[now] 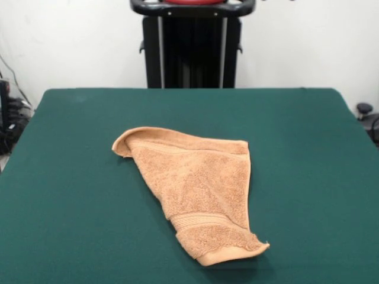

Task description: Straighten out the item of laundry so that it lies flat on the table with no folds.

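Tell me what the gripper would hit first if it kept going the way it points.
That can't be judged: no gripper shows in the front view, only the pedestal behind the table. The folded towel lies alone mid-table.

towel [198, 189]: orange-tan terry, woven band near one hem | table [71, 177]: dark green cloth top

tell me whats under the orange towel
The towel lies folded on the green table, so cloth sits under its top layer. Whether anything else hides beneath cannot be seen; no bulge suggests it.
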{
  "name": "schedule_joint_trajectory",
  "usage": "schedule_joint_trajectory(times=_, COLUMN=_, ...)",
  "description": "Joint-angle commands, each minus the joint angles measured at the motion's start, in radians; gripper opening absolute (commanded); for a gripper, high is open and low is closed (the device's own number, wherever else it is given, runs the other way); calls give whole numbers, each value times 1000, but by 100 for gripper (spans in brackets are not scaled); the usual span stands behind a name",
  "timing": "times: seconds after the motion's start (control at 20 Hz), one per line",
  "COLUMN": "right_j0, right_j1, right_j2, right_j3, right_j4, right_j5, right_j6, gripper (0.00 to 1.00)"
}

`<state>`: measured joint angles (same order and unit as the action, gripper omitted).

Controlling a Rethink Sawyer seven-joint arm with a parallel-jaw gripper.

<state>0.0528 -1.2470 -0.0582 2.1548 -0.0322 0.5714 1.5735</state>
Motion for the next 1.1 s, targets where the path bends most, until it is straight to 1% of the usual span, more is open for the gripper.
schedule_joint_trajectory(times=0.05, right_j0=6, right_j1=21, right_j2=25, right_j3=-25, right_j4=-18, right_j5=-3, right_j6=145, gripper=100)
schedule_joint_trajectory(times=0.25, right_j0=5, right_j1=19, right_j2=29, right_j3=-31, right_j4=-15, right_j5=8, right_j6=137, gripper=100)
schedule_joint_trajectory(times=0.4, right_j0=-5, right_j1=10, right_j2=48, right_j3=-28, right_j4=15, right_j5=29, right_j6=119, gripper=100)
schedule_joint_trajectory(times=0.7, right_j0=5, right_j1=8, right_j2=43, right_j3=-50, right_j4=1, right_j5=56, right_j6=122, gripper=100)
schedule_joint_trajectory(times=0.9, right_j0=41, right_j1=10, right_j2=27, right_j3=-77, right_j4=-22, right_j5=77, right_j6=165, gripper=100)
schedule_joint_trajectory(times=1.1, right_j0=77, right_j1=15, right_j2=14, right_j3=-93, right_j4=-24, right_j5=86, right_j6=202, gripper=100)
